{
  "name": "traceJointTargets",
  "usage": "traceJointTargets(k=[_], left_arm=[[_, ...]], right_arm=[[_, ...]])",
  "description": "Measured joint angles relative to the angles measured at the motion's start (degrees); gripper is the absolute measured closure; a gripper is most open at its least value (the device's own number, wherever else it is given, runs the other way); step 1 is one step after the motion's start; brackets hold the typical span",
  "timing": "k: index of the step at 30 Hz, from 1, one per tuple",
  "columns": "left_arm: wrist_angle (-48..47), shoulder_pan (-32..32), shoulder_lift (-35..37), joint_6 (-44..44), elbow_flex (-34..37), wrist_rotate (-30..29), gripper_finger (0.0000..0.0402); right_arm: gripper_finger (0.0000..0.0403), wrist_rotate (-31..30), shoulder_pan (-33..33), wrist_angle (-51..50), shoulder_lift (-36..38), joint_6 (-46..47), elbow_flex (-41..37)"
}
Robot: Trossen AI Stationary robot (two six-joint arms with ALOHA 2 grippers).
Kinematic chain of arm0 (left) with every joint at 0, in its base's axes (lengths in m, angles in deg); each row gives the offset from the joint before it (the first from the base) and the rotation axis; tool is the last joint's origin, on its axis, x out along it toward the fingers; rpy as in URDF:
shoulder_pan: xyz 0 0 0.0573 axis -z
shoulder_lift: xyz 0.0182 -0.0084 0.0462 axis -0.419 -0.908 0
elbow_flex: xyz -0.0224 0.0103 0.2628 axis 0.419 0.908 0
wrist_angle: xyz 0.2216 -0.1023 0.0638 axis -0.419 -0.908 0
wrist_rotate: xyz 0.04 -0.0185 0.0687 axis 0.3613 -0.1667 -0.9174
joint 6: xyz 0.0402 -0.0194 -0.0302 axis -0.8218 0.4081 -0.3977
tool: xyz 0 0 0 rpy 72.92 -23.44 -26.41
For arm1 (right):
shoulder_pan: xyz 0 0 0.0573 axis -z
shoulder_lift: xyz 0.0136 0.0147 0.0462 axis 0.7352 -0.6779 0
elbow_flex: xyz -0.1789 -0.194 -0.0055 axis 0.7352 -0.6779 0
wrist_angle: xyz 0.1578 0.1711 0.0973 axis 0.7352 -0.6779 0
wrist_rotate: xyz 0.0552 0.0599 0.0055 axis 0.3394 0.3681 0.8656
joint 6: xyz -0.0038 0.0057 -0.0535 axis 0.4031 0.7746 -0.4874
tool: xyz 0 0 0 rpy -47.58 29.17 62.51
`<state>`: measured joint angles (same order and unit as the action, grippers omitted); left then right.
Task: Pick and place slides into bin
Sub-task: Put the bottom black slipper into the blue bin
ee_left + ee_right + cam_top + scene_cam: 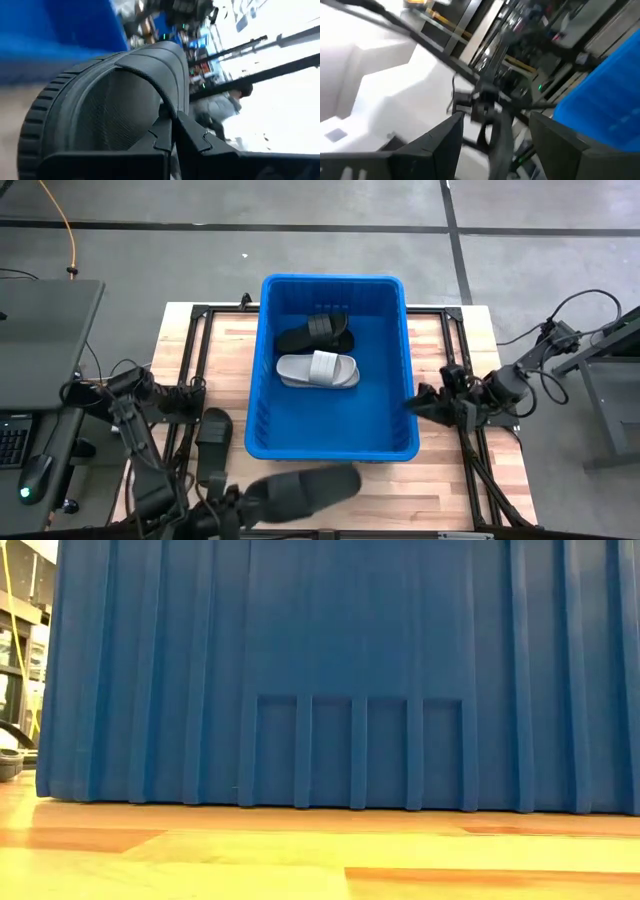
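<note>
The bin [400, 330] stands at the table's centre, its long axis running from the near edge to the far edge, and already holds two pairs of slides lying crosswise: a black pair [316, 333] and, just nearer, a light grey pair [318, 369]. The step in hand appears to be the carry. The left gripper [240, 505], by the near edge, is clamped fully shut on a dark slide [305, 488], whose long axis runs roughly parallel to the bin's near wall. The next move calls for lifting over the rim before release. Another dark slide [213, 442] lies beside the bin's left wall, its long axis along that wall. The right gripper [420, 402] waits at the bin's right wall, fingers spread, empty.
</note>
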<state>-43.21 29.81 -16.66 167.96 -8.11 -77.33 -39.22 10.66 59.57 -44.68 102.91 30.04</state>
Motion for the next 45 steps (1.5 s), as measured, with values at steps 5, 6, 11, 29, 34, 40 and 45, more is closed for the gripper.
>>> traceJointTargets(k=[5,6,11,29,34,40,45], left_arm=[[0.03,-5.03,0.07,-15.22,-6.23,-1.42,0.0401],[-0.17,-5.91,0.19,-17.33,-7.30,-1.38,0.0401],[0.07,-10.65,1.03,-31.06,-13.18,-1.60,0.0401],[-0.96,-24.36,0.85,-37.76,-15.35,8.86,0.0401],[-0.98,-24.32,0.85,-37.08,-15.35,8.85,0.0401],[-0.95,-24.21,0.85,-37.01,-15.35,8.30,0.0401],[-0.81,-24.21,0.85,-36.76,-15.35,8.72,0.0401]], right_arm=[[0.0187,2.41,-0.03,0.13,-2.86,0.24,0.00],[0.0187,2.57,-0.15,0.13,-3.25,0.19,0.00],[0.0187,2.04,-2.97,1.25,-5.22,-3.95,0.00],[0.0155,-16.13,-7.28,12.49,-7.99,-18.14,0.00],[0.0111,-17.17,-4.66,9.99,-8.05,-14.11,0.00],[0.0081,-18.09,-1.69,11.52,-11.48,-12.86,0.00],[0.0080,-16.06,0.89,18.51,-16.67,-13.71,0.00]])
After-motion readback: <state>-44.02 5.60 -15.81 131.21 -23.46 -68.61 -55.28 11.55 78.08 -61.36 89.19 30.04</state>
